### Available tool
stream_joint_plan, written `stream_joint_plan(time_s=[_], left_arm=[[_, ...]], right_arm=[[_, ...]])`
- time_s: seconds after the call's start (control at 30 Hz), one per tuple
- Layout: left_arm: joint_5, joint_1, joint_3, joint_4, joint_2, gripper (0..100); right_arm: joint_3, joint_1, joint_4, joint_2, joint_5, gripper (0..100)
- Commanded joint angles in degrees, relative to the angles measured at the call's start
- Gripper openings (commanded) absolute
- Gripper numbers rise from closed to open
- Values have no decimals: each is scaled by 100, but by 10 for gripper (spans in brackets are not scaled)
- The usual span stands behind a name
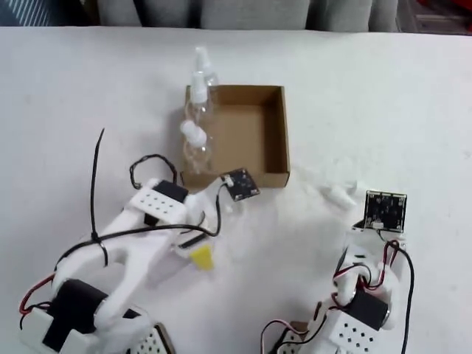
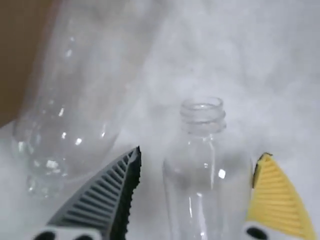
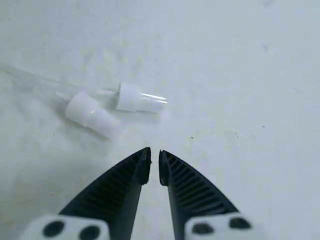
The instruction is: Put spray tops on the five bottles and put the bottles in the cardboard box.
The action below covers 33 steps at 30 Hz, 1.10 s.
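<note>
A clear bottle (image 2: 202,150) with a bare threaded neck stands between the grey finger (image 2: 110,195) and the yellow finger (image 2: 272,195) of my left gripper (image 2: 201,153), which is open around it with a gap on the grey side. A second clear bottle (image 2: 75,115) lies just beyond. Two white spray tops (image 3: 92,115) (image 3: 137,97) lie on the table ahead of my right gripper (image 3: 154,160), which is shut and holds nothing. The cardboard box (image 1: 276,133) sits mid-table. Three capped bottles (image 1: 198,99) line its left wall; whether inside or outside I cannot tell.
The left arm (image 1: 140,236) stretches from the lower left toward the box's near corner, its yellow finger (image 1: 200,257) over the table. The right arm (image 1: 369,295) stands at the lower right, with the spray tops (image 1: 335,193) just beyond it. White table lies open to the right of the box.
</note>
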Motion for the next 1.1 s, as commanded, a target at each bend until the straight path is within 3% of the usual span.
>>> stream_joint_plan(time_s=[0.0, 0.4, 0.63, 0.9, 1.07], left_arm=[[-53, -66, -18, 35, -31, 338], [-105, -31, 44, -114, 4, 224], [-105, 31, 123, -105, -4, 15], [-35, 127, 88, 62, -57, 20], [888, 426, 88, 149, -699, 20]], right_arm=[[44, -4, 22, 40, 62, 15], [44, -4, 22, 40, 62, 15], [44, -4, 22, 40, 62, 15], [44, 4, 22, 40, 62, 15], [44, 13, 22, 40, 62, 15]])
